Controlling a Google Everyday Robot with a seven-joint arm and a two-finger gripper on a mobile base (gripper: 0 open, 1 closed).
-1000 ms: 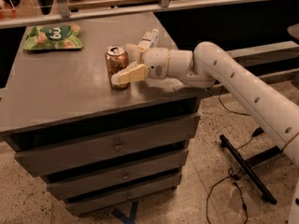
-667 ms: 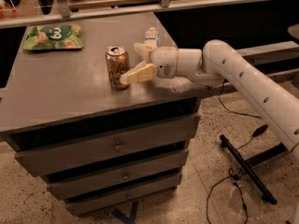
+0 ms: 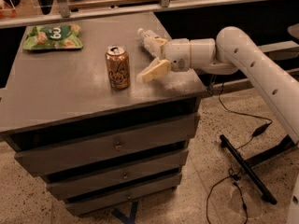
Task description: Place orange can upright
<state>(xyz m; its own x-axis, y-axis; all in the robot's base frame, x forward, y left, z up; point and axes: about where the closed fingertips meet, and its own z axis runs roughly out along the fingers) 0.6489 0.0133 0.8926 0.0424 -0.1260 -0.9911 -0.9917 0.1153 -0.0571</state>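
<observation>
The orange can (image 3: 117,67) stands upright on the grey cabinet top (image 3: 70,92), near the middle front, its silver pull-tab top facing up. My gripper (image 3: 145,59) is just to the right of the can, clear of it, with its cream fingers (image 3: 155,70) spread open and empty. The white arm reaches in from the right. A clear plastic bottle (image 3: 144,34) lies behind the gripper, mostly hidden by it.
A green snack bag (image 3: 52,36) lies at the back left of the top. The cabinet has three drawers below. A rail runs behind the cabinet. Black cables and a stand leg (image 3: 245,169) lie on the speckled floor to the right.
My gripper has drawn back to the right, away from the can, which stays upright in place.
</observation>
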